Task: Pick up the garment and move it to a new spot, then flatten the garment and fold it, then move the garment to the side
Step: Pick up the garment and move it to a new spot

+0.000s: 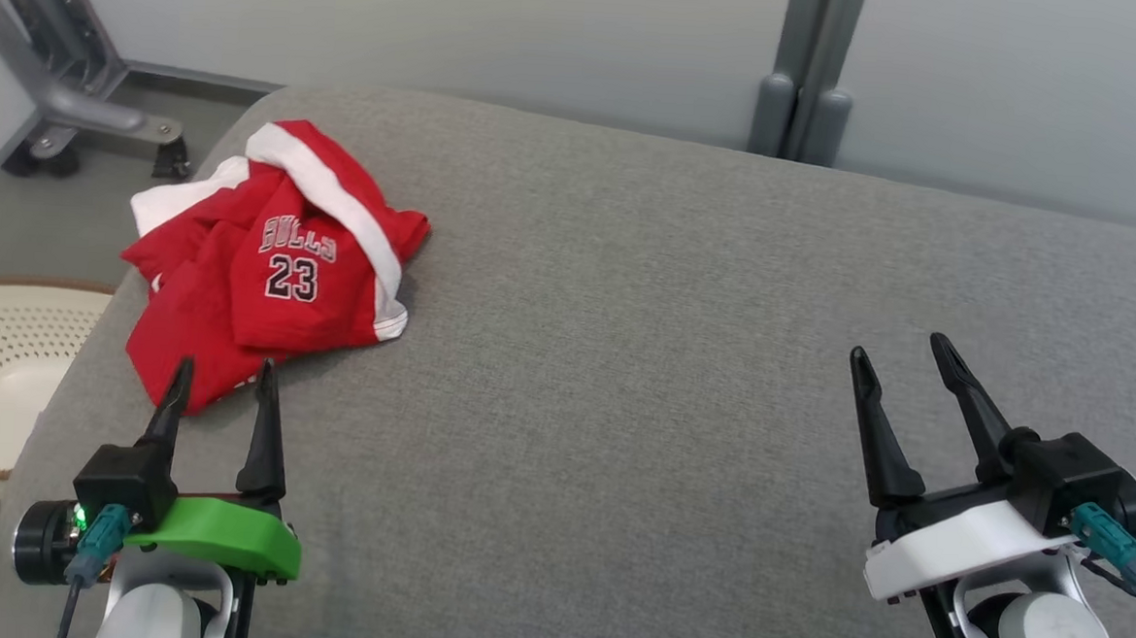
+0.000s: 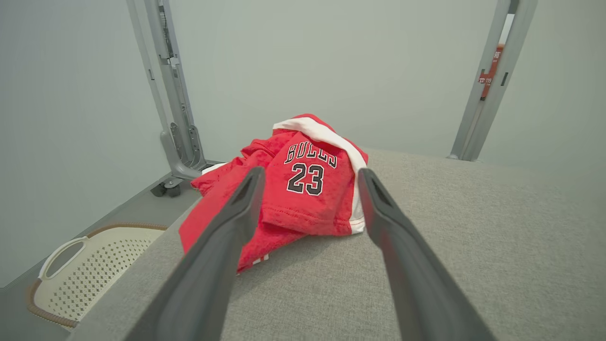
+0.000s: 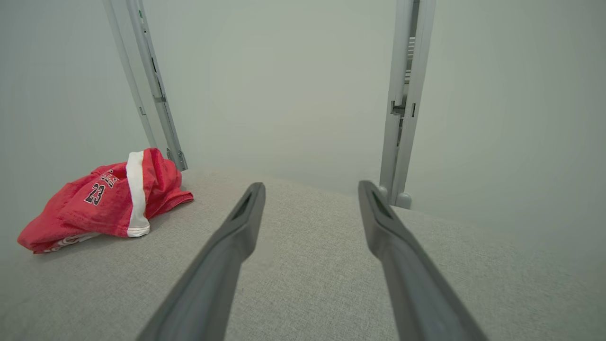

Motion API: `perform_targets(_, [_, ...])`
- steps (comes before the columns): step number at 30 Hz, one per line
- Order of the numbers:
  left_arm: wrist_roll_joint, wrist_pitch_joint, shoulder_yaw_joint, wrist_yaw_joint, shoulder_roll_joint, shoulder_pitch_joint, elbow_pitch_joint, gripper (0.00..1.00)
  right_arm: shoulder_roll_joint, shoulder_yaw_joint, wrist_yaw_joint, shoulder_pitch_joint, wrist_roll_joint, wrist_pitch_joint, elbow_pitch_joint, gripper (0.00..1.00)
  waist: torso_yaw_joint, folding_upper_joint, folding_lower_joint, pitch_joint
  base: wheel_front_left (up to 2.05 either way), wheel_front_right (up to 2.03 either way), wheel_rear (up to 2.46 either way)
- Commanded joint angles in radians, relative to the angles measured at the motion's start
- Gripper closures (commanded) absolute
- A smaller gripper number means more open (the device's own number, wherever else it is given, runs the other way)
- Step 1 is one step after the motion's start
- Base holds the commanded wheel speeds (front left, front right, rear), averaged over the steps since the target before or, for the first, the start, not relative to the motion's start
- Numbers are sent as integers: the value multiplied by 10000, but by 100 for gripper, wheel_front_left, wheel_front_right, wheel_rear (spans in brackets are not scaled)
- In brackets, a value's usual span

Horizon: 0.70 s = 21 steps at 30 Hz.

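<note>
A red and white garment (image 1: pixel 269 264) printed "BULLS 23" lies crumpled near the far left corner of the grey cushioned surface (image 1: pixel 643 362). My left gripper (image 1: pixel 223 369) is open just in front of the garment's near edge, fingers pointing at it, nothing held. In the left wrist view the garment (image 2: pixel 293 189) sits straight ahead between the open fingers (image 2: pixel 246 199). My right gripper (image 1: pixel 902 351) is open at the lower right, well away from the cloth. From the right wrist view the garment (image 3: pixel 104 199) lies far to the left of that gripper (image 3: pixel 310 189).
A cream perforated laundry basket (image 1: pixel 1 377) stands on the floor left of the surface. A grey wheeled metal stand (image 1: pixel 65 88) is at the back left, and grey wall posts (image 1: pixel 804 79) rise behind. The surface's left edge runs close to the garment.
</note>
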Motion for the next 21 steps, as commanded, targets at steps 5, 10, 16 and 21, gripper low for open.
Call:
perform_targets(5, [-53, -8, 218, 54, -124, -44, -173, 0, -192, 132, -3, -187, 31, 221, -364, 0, 1518, 0, -1, 464, 0, 0, 0])
perform_targets(10, [-105, -8, 317, 52, -173, -45, -253, 0, -289, 82, -4, -238, 30, 402, -644, 0, 1923, 0, -1, 676, 0, 0, 0])
perform_targets(16, [-194, -8, 382, 84, -224, -315, -354, 0, -422, 89, -4, -410, 32, 571, -968, 0, 1992, 0, -1, 1116, 0, 0, 0])
perform_targets(21, [-702, -8, 103, 62, -241, -1082, -19, 0, -670, -1, -5, -766, -38, 887, -1467, 0, 1752, 0, -1, 2069, 0, 0, 0])
